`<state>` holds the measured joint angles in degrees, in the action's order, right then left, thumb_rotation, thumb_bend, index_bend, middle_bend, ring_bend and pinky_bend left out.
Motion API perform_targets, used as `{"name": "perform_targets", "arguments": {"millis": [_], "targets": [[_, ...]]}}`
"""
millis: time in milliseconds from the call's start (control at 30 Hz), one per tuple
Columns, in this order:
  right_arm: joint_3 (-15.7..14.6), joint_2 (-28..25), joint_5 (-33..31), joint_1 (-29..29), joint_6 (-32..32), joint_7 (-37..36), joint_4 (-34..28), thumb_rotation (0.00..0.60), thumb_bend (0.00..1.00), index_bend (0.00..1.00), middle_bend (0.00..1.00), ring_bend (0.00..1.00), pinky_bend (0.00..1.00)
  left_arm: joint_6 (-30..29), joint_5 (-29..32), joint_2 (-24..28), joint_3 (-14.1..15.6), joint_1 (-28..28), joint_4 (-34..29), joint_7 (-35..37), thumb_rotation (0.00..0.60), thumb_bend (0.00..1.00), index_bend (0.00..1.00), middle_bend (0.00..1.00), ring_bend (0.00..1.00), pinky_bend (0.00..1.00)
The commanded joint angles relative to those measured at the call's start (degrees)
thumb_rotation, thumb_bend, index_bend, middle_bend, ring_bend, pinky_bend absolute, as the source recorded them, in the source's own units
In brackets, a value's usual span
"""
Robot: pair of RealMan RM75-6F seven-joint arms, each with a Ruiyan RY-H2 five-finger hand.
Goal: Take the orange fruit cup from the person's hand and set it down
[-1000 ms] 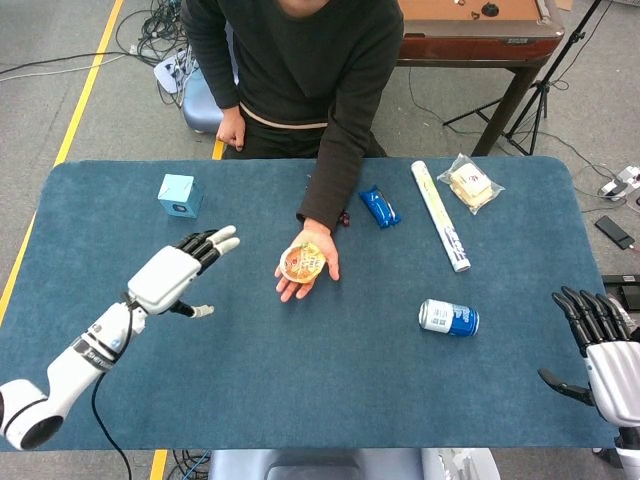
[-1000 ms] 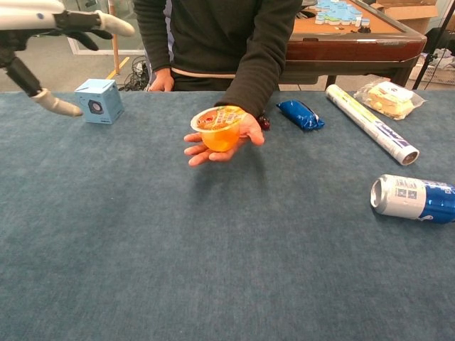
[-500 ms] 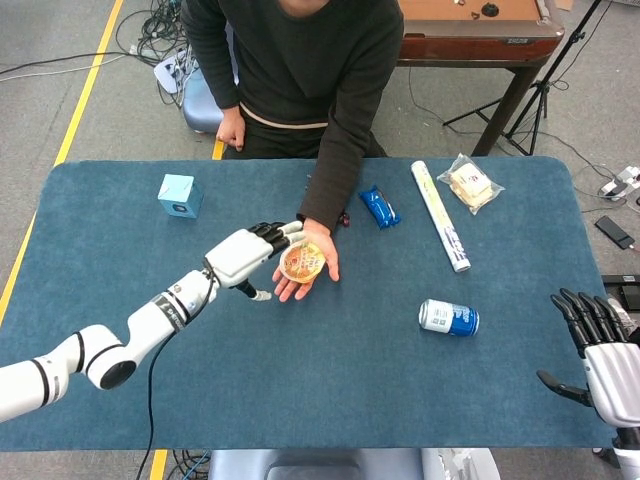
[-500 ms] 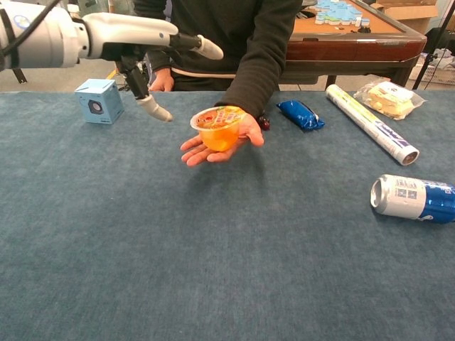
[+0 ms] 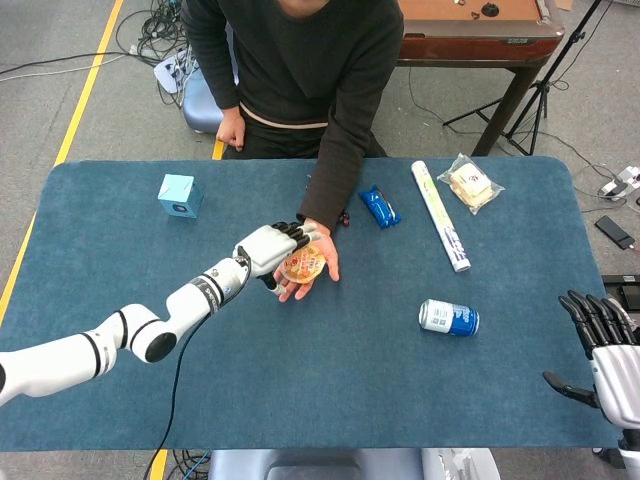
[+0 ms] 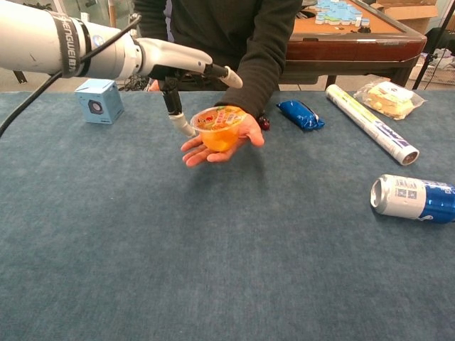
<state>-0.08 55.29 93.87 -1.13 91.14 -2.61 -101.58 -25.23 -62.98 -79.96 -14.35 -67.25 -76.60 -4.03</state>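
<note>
The orange fruit cup point(image 5: 303, 265) point(image 6: 218, 128) with a printed foil lid rests on the person's upturned palm point(image 6: 226, 145) above the blue table. My left hand point(image 5: 273, 248) point(image 6: 179, 67) hovers right at the cup's left side, fingers spread over its lid and thumb point(image 6: 182, 122) hanging down beside the cup, not closed on it. My right hand point(image 5: 605, 350) stays at the table's right front edge, fingers spread and holding nothing.
A light blue cube point(image 5: 179, 195) sits at back left. A blue snack packet point(image 5: 379, 206), a white tube point(image 5: 440, 214) and a bagged sandwich point(image 5: 470, 184) lie at the back right. A blue can point(image 5: 448, 318) lies on its side at right.
My left arm swept rightward from the table's left side to the person's palm; its fingers now reach over the cup. The right hand and the cup have barely moved.
</note>
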Motion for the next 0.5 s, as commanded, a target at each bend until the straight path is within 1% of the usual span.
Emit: {"name": "perform_targets", "arguments": {"millis": [33,200,300,367,500], "targets": [[-0.06,0.13,-0.28,-0.24,0.15,-0.58,0.55,0.6,0.07,0.02,0.06,0.0,0.06,0.56,2.47,-1.35,1.35,-1.75,1.37,-1.86,0.6,0.14,0.0,0.0,0.0,0.08],[-0.08,0.15,-0.34,-0.39,0.31,-1.23,1.18,0.6,0.07,0.02,0.06,0.0,0.06,0.08,5.07,-2.77,2.43,-3.29,2.43,-3.34,0.6,0.14,0.0,0.0,0.0,0.09],[-0.07,0.02,-0.36,-0.65,0.72,-1.5,1.35,0.6,0.07,0.02,0.06,0.0,0.06,-0.28,5.97,-3.64,3.06,-4.07,3.14,-4.11,0.6,0.14,0.0,0.0,0.0,0.12],[-0.15,-0.03,-0.5,-0.83,0.81,-1.73,1.51,0.6,0.07,0.02,0.06,0.0,0.06,-0.77,6.55,-4.27,3.24,-4.4,3.63,-4.31,0.6,0.14,0.01,0.0,0.0,0.15],[-0.26,-0.05,-0.68,-1.11,0.93,-2.06,1.78,0.6,0.07,0.02,0.06,0.0,0.06,-1.24,7.24,-5.63,3.45,-4.93,5.23,-4.26,0.6,0.14,0.06,0.0,0.02,0.26]]}}
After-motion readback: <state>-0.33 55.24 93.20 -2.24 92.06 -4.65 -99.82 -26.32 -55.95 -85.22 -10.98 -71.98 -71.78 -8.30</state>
